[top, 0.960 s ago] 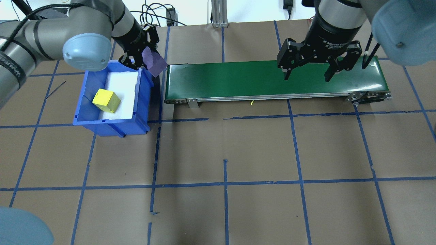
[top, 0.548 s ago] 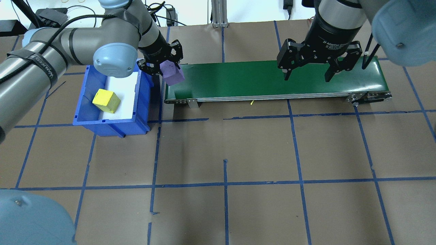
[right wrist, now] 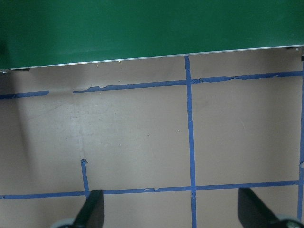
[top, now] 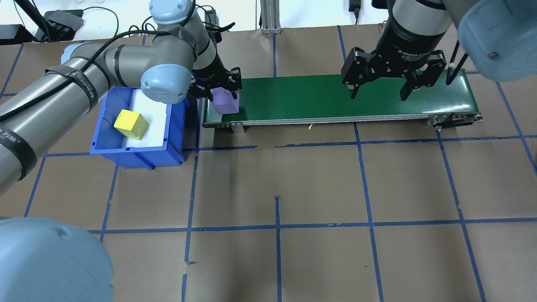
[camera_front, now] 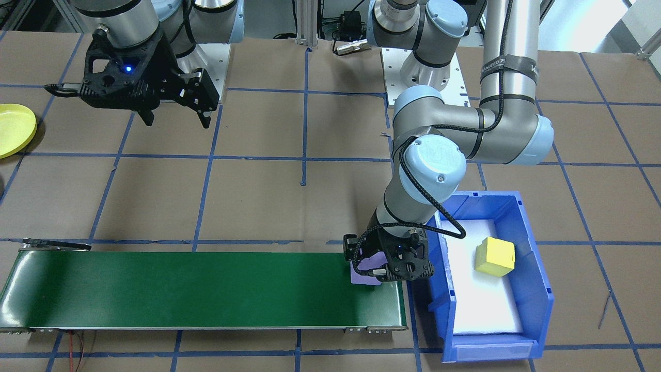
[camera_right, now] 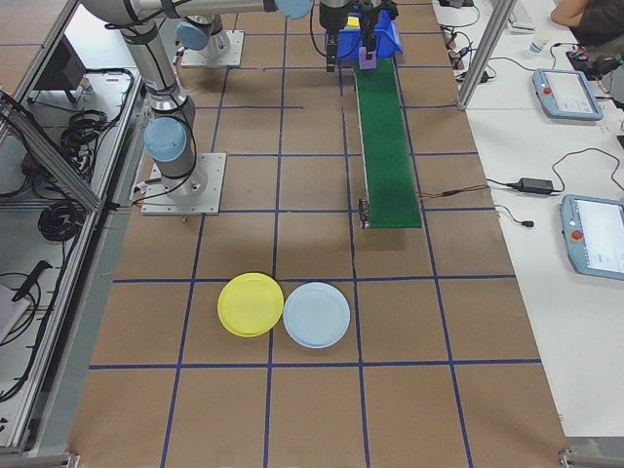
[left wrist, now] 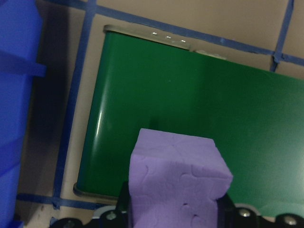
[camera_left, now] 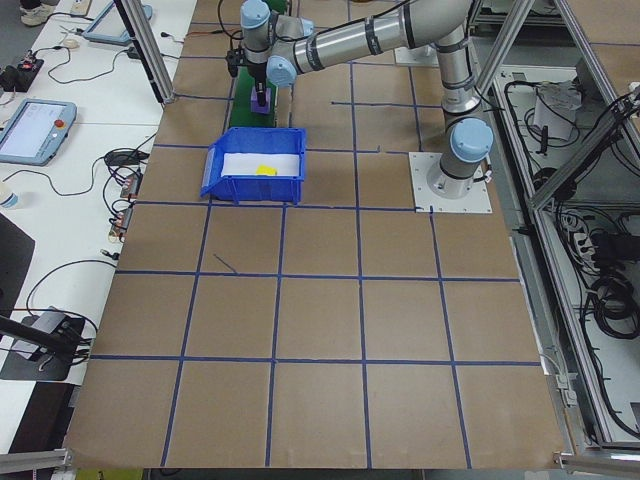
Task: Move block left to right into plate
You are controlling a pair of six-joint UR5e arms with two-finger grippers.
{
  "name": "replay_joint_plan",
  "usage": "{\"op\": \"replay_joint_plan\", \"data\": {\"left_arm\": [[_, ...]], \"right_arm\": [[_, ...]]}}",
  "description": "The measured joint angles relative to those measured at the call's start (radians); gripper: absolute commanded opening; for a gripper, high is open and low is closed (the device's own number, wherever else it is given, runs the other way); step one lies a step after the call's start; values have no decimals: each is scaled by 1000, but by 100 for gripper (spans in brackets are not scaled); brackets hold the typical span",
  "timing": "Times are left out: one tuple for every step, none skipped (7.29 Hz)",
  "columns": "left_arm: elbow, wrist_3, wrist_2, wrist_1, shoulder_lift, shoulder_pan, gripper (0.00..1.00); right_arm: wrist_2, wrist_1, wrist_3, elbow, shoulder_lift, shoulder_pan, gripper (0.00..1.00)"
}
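Note:
A purple foam block (top: 226, 102) is clamped in my left gripper (top: 224, 94), shut on it, at the left end of the green conveyor belt (top: 335, 98). The left wrist view shows the purple block (left wrist: 178, 180) between the fingers with the belt below; I cannot tell whether it touches the belt. A yellow block (top: 131, 123) lies in the blue bin (top: 100, 121). My right gripper (top: 379, 94) hangs open and empty over the bare table in front of the belt. The yellow plate (camera_front: 13, 129) lies on the table at the robot's far right, seen also as the yellow plate (camera_right: 251, 304) in the exterior right view.
A light blue plate (camera_right: 316, 315) lies beside the yellow one. The blue bin (camera_front: 537, 289) stands a small gap away from the belt's left end. Brown table paper with blue tape lines stretches in front of the belt. Cables and pendants lie beyond the table's far edge.
My left arm has carried the purple block rightward from above the bin's back corner to the belt's left end, turning it square to the belt. The right arm has not moved.

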Motion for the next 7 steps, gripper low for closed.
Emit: {"op": "replay_joint_plan", "data": {"left_arm": [[7, 14, 1, 4, -2, 0, 89], [23, 15, 2, 6, 0, -1, 92], [35, 12, 17, 1, 11, -1, 92], [33, 3, 58, -22, 43, 2, 92], [27, -23, 94, -71, 78, 20, 94], [17, -64, 111, -135, 111, 69, 97], [-4, -126, 116, -184, 142, 139, 99]], "right_arm": [[0, 0, 0, 0, 0, 0, 100], [0, 1, 0, 0, 0, 0, 100], [0, 1, 0, 0, 0, 0, 100], [0, 1, 0, -1, 0, 0, 100], [0, 0, 0, -1, 0, 0, 100], [0, 0, 0, -1, 0, 0, 100], [0, -1, 0, -1, 0, 0, 100]]}}
